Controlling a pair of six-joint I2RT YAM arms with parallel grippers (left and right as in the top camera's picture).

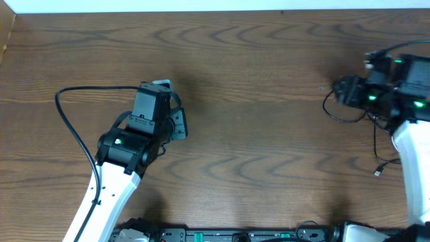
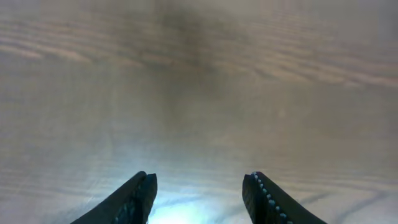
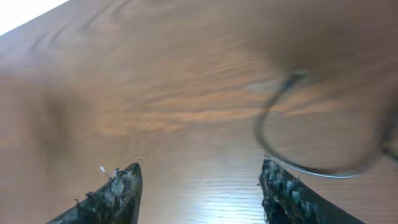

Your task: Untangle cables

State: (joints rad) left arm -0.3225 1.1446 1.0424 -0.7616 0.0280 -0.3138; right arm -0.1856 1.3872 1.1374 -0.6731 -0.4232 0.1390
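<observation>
A thin black cable (image 1: 338, 115) lies in a loose loop on the wooden table just below my right gripper (image 1: 336, 90) at the far right. A second thin cord runs down from there to a small plug end (image 1: 379, 172). In the right wrist view my right gripper (image 3: 202, 165) is open with only bare wood between its fingers. The cable loop (image 3: 336, 175) curves past the right fingertip (image 3: 273, 177). My left gripper (image 1: 180, 126) is at centre-left, far from the cables. In its wrist view my left gripper (image 2: 200, 177) is open over bare table.
The thick black cable (image 1: 74, 128) of the left arm arcs over the table at the left. The table's far edge (image 1: 215, 13) runs along the top. The arm bases stand at the near edge.
</observation>
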